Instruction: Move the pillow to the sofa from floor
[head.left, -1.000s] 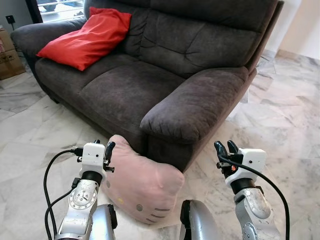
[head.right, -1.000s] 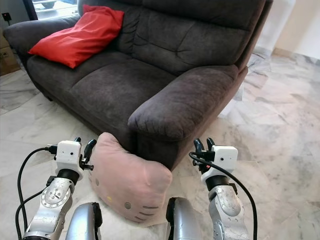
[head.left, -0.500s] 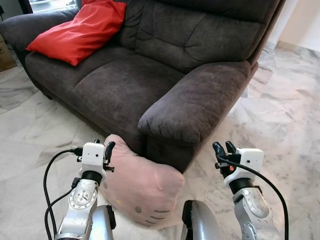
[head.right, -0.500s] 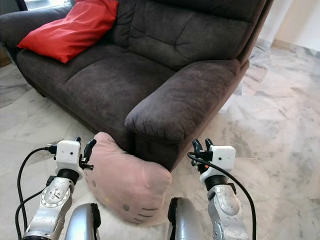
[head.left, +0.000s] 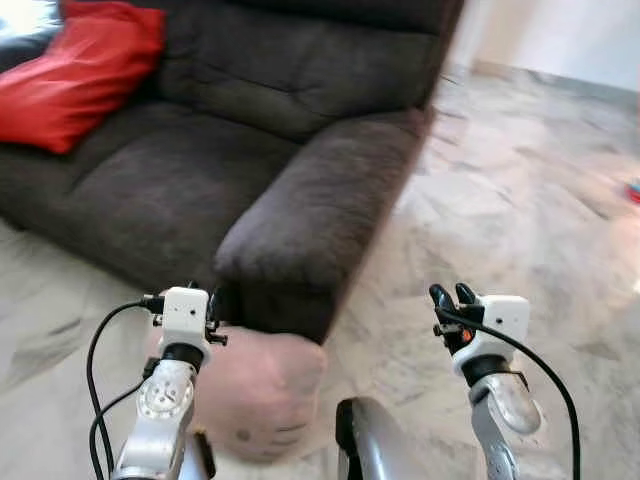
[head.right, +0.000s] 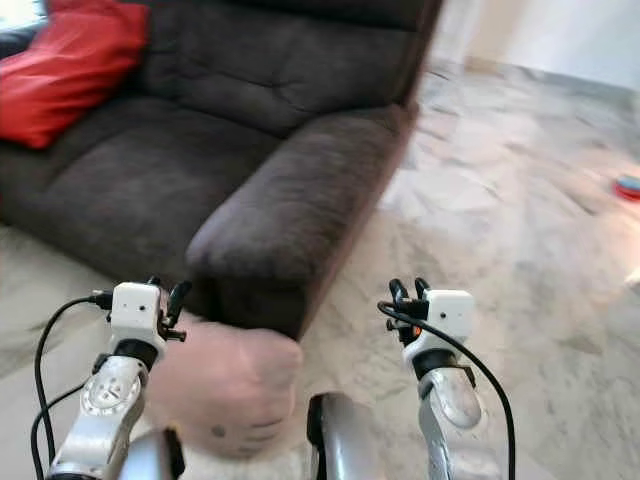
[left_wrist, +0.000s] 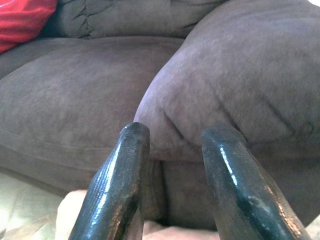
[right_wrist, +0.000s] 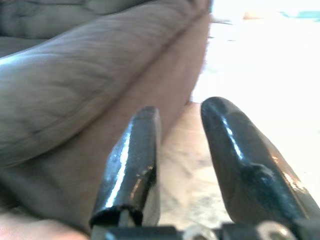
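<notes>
A dark grey sofa (head.left: 200, 150) takes the upper left part of the head views, and its thick armrest (head.left: 320, 200) reaches forward toward the robot. The picture is a little blurred. The floor (head.left: 520, 210) is pale marble with grey veins and spreads to the right of the sofa and in front of it. A red cushion (head.left: 75, 70) lies on the far left end of the sofa seat, leaning against the backrest.

The pink pillow (head.left: 260, 385) is on the floor, pressed against the front of the sofa just under the end of the armrest, between the two arms of the robot and nearer to the left one. Some dark marks show on its lower face, but they are too blurred to read.

The left gripper (head.left: 213, 303) is raised just beside the upper left edge of the pillow, in front of the armrest. In the left wrist view its two fingers (left_wrist: 120, 190) stand apart with nothing between them. The right gripper (head.left: 453, 295) is raised over bare floor, well apart from the pillow. Its fingers (right_wrist: 135, 165) are also apart and hold nothing.
</notes>
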